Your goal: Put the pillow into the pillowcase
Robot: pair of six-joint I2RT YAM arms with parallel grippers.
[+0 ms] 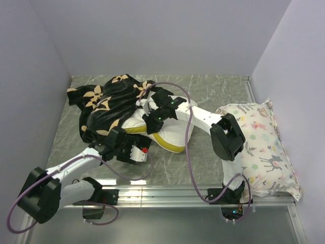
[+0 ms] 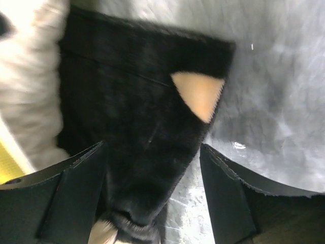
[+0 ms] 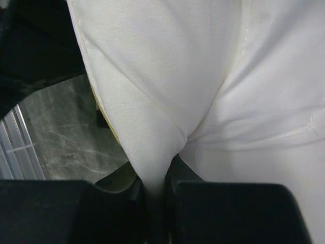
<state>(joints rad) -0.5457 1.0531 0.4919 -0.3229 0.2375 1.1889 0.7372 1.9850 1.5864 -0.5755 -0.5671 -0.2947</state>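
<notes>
The right gripper [image 3: 155, 185], reaching leftward, is pinching the pillow [image 3: 203, 76]. The left gripper [image 2: 152, 152] is gaping around the pillowcase [image 2: 127, 101].

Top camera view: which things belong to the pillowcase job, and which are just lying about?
In the job: pillow, pinched by the right pincer; pillowcase, straddled by the open left pincer.
Lying about: deer-print pillow.

the plump white pillow [image 1: 173, 136], yellow band along its near edge, lies mid-table, its left end against and partly under the black plush pillowcase [image 1: 109, 104], which lies crumpled far left, tan flowers showing.
</notes>
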